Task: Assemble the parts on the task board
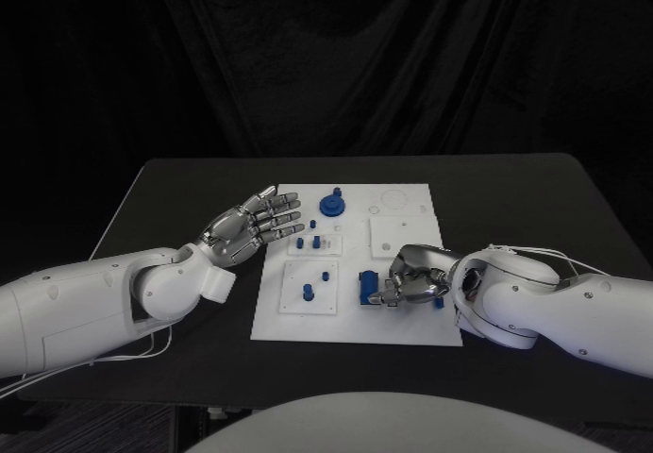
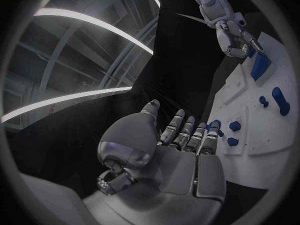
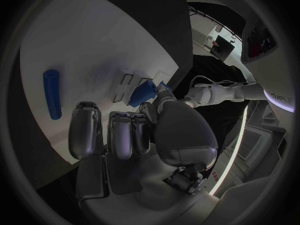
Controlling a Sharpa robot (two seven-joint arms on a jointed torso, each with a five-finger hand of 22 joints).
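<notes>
From the head view, the white task board (image 1: 409, 326) lies mid-desk (image 1: 544, 198) with small blue parts (image 1: 316, 243) on it; the left hand (image 1: 249, 228) hovers palm-up over the board's left edge, fingers spread and holding nothing, while the right hand (image 1: 412, 277) hovers curled beside a blue part (image 1: 370, 286) at the board's near-right area. The left wrist view shows that hand (image 2: 169, 155) flat and empty, its fingertips (image 2: 212, 130) just beside small blue pegs (image 2: 234, 126). The right wrist view shows the right hand (image 3: 134, 135) with fingers bent well above the board (image 3: 94, 45) — a blue piece (image 3: 144, 92) at the thumb, a blue cylinder (image 3: 52, 93) lying apart — whether it truly grips, I cannot tell.
</notes>
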